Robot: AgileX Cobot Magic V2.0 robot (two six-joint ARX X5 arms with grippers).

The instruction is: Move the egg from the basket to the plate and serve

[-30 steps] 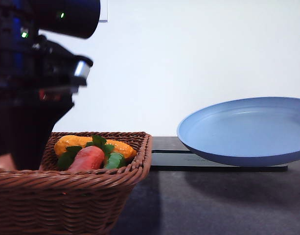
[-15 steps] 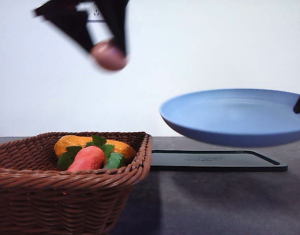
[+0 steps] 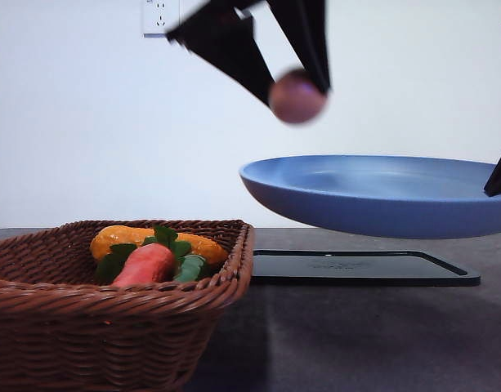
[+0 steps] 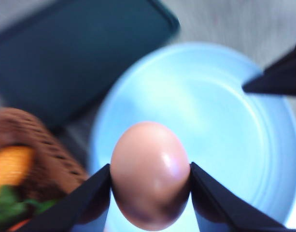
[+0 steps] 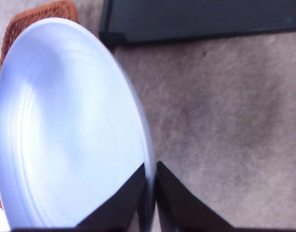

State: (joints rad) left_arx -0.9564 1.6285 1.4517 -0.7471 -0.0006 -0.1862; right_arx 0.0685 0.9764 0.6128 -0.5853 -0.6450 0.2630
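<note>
1. Since half a second ago, egg (image 3: 297,96) and left fingers (image 3: 303,57) travelled toward 3 o'clock, now above the plate (image 3: 373,200).
2. Left fingers clamp the egg, long axis roughly level.
3. Right fingers (image 5: 150,186) pinch the plate's rim, held above the worktop (image 3: 356,335).

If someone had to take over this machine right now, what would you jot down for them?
Left gripper: shut on the egg, held in the air above the plate's near-left part.
Right gripper: shut on the plate rim, holding it above the worktop.
Done: egg is out of the basket.
Left: set egg on plate, release, then serve the plate.
</note>
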